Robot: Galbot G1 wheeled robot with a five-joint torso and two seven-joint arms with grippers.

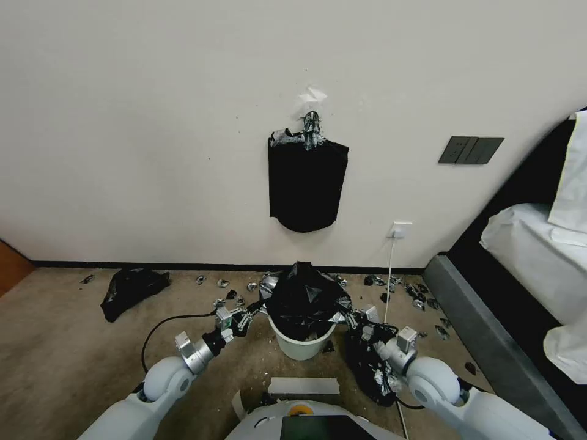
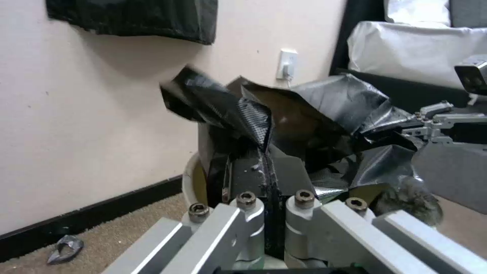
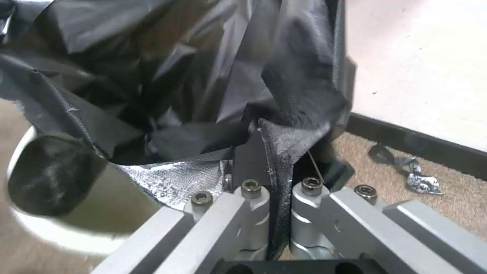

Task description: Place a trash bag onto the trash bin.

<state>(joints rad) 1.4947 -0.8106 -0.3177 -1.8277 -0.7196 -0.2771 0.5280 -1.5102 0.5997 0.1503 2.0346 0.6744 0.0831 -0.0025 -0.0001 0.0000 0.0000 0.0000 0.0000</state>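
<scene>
Beige carpet by white wall | thin glossy black plastic trash bag (image 1: 304,296) bunched over round cream-white plastic trash bin (image 1: 301,346) | rim pinched at opposite sides by left gripper (image 1: 249,316) and right gripper (image 1: 354,319), both clamped | mouth judged not yet seated round bin rim

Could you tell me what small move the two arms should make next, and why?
Probably lower both together: the left end effector and right end effector each pinch the trash bag rim, stretched above the trash bin but not yet folded over its lip.

White arms, silver hex-bolted pincers, black cables.
</scene>
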